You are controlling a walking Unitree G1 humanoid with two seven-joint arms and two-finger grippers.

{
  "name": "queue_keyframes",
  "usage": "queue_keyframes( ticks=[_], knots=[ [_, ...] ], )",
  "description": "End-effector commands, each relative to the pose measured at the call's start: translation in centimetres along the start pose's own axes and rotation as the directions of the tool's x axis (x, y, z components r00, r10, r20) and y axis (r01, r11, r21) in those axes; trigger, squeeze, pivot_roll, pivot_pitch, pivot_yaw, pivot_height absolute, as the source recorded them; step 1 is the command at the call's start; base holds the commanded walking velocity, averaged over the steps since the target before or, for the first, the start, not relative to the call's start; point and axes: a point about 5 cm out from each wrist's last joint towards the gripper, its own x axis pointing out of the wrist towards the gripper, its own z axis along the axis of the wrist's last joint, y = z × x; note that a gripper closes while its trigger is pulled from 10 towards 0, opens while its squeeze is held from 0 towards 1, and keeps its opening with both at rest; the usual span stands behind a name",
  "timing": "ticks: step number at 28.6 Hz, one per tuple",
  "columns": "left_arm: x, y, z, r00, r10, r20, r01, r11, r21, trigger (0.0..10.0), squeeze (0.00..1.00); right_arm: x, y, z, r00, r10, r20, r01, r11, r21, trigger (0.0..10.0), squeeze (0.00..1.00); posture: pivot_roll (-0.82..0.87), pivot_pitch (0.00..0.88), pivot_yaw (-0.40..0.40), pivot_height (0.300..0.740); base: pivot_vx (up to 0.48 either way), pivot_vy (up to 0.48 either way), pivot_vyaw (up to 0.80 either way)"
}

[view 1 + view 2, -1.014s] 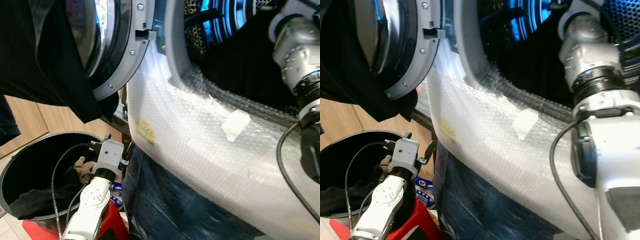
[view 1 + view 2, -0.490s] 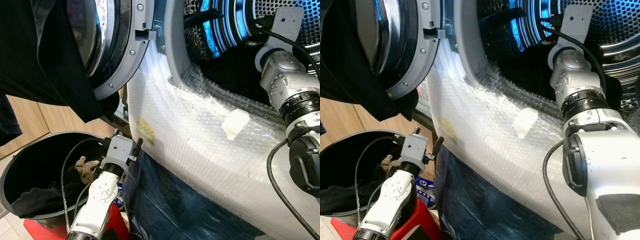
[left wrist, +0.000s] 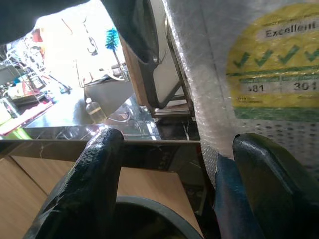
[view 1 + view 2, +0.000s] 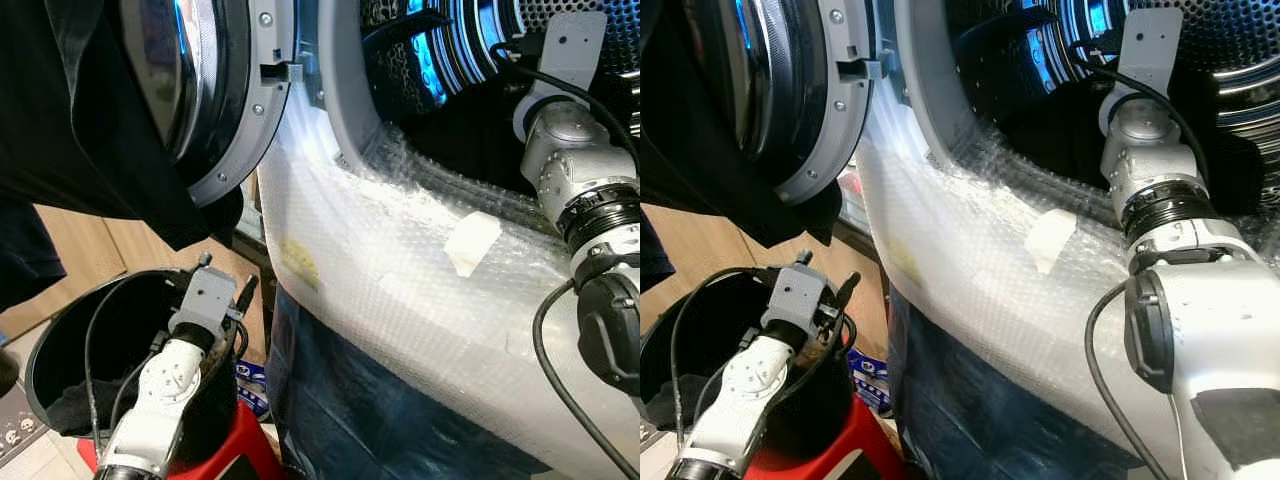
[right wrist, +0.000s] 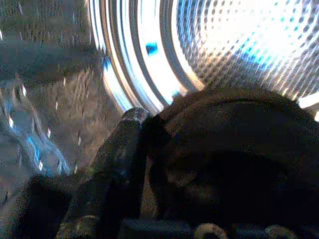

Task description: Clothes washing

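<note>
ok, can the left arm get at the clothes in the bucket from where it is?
Probably yes. The left tool is open and sits just above the bucket rim, beside the washer front. The dark clothes lie low inside, and nothing blocks the mouth; it only needs to reach down.

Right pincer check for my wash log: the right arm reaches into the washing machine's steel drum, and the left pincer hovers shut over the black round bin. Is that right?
Not quite. The left pincer is open: the left wrist view shows its two black fingers spread apart above the black round bin. The right arm does reach into the steel drum.
</note>
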Motion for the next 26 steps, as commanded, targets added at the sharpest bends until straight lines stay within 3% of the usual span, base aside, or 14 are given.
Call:
queue_keyframes(
  ticks=[1, 4, 8, 13, 14, 16, 17, 19, 22, 26],
  knots=[
    [-0.5, -0.2, 0.3, 1.000, -0.010, -0.001, 0.010, 1.000, -0.006, 10.0, 0.00, -0.1, 0.2, 2.5, 0.995, -0.013, 0.102, 0.016, 0.999, -0.032, 10.0, 0.00, 0.07, 0.000, -0.028, 0.740, 0.000, 0.000, 0.00],
    [-0.8, -0.3, 0.2, 1.000, -0.019, -0.009, 0.019, 1.000, -0.003, 10.0, 0.00, -0.2, 0.4, 2.4, 0.995, 0.001, 0.103, 0.002, 0.999, -0.036, 10.0, 0.00, 0.07, 0.000, -0.028, 0.740, 0.000, 0.000, 0.00],
    [-1.1, -0.3, -0.1, 1.000, -0.017, -0.023, 0.017, 1.000, -0.004, 10.0, 0.00, -0.3, 0.2, 2.6, 0.994, -0.009, 0.107, 0.005, 0.999, 0.032, 10.0, 0.00, 0.06, 0.000, -0.028, 0.740, 0.000, 0.000, 0.00],
    [-1.5, -0.7, -0.1, 0.999, -0.012, -0.037, 0.011, 1.000, -0.019, 10.0, 0.00, -1.3, -1.0, 4.8, 0.987, 0.007, 0.161, -0.028, 0.991, 0.128, 10.0, 0.00, 0.03, 0.000, -0.043, 0.740, 0.000, 0.000, 0.00],
    [-1.6, -0.9, -0.2, 0.999, -0.010, -0.040, 0.009, 1.000, -0.026, 10.0, 0.00, -1.5, -1.3, 4.9, 0.987, 0.010, 0.158, -0.027, 0.994, 0.106, 10.0, 0.00, 0.02, 0.000, -0.056, 0.740, 0.000, 0.000, 0.00],
    [-1.6, -1.4, -0.2, 0.999, -0.002, -0.043, 0.000, 0.998, -0.056, 10.0, 0.00, -2.2, -2.2, 4.8, 0.981, -0.019, 0.191, 0.032, 0.997, -0.064, 10.0, 0.00, 0.02, 0.000, -0.067, 0.740, 0.000, 0.000, 0.00],
    [-1.6, -1.5, -0.2, 0.999, -0.003, -0.043, 0.000, 0.998, -0.057, 10.0, 0.00, -2.4, -2.3, 4.7, 0.979, -0.022, 0.202, 0.041, 0.995, -0.094, 10.0, 0.00, 0.02, 0.000, -0.067, 0.740, 0.000, 0.000, 0.00],
    [-1.6, -1.6, -0.2, 0.999, -0.003, -0.044, 0.000, 0.998, -0.060, 10.0, 0.00, -2.6, -2.3, 4.4, 0.980, -0.012, 0.197, 0.029, 0.996, -0.084, 10.0, 0.00, 0.01, 0.000, -0.067, 0.740, 0.000, 0.000, 0.00],
    [-1.9, -2.2, 0.1, 0.999, -0.009, -0.039, 0.006, 0.998, -0.058, 10.0, 0.00, -4.7, -2.7, 2.6, 0.987, 0.076, 0.143, -0.080, 0.996, 0.027, 10.0, 0.00, 0.03, 0.008, -0.080, 0.740, 0.000, 0.000, 0.00],
    [-2.1, -1.6, -0.1, 0.999, 0.022, -0.049, -0.025, 0.998, -0.065, 10.0, 0.00, -6.2, -3.0, 2.1, 0.986, 0.078, 0.146, -0.083, 0.996, 0.028, 10.0, 0.00, 0.02, 0.005, -0.080, 0.740, 0.000, 0.000, 0.00]
  ],
)
